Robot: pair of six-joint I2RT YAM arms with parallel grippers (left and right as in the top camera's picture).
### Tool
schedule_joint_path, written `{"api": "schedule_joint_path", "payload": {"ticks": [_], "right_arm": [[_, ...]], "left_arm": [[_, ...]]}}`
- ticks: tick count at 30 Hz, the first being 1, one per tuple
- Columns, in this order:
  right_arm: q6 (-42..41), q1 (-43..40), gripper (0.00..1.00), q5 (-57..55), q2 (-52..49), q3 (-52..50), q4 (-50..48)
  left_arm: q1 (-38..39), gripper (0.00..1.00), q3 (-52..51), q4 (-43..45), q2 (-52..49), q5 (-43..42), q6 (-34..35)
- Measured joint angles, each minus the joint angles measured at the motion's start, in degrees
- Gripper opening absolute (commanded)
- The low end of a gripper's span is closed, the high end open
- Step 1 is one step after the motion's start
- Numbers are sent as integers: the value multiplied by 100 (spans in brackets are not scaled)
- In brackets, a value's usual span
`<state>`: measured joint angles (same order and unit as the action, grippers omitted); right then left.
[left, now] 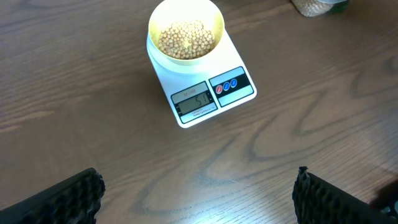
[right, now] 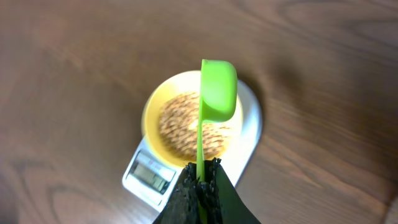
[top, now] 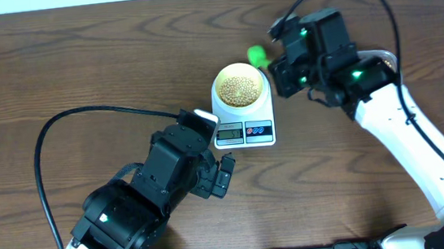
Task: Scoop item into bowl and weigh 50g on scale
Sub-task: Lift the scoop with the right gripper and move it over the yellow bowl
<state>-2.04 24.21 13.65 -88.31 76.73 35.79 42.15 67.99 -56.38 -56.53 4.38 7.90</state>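
Dark brown wood-grain counter (top: 77,65), smooth with a faint sheen. Glossy white plastic scale (left: 165,78). On it, a smooth pale-yellow plastic bowl (left: 216,25) of matt tan beans (left: 186,38). Bright green plastic scoop (right: 217,90), smooth, slightly shiny. The left tool (left: 198,183) has black, matt, rough-ribbed pads (left: 68,199) in the lower corners.

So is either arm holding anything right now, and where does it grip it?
The right gripper is shut on the green scoop, pinching the end of its thin handle. The left gripper is open and empty.
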Motion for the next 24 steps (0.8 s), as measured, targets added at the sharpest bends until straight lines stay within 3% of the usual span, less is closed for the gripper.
{"api": "schedule_joint_path", "payload": {"ticks": [10, 24], "right_arm": [[990, 420, 1, -188, -63, 0, 704], [1390, 527, 1, -651, -887, 0, 382]], "left_arm": [[0, 99, 0, 0, 2, 0, 0], [0, 99, 0, 0, 0, 0, 0]]}}
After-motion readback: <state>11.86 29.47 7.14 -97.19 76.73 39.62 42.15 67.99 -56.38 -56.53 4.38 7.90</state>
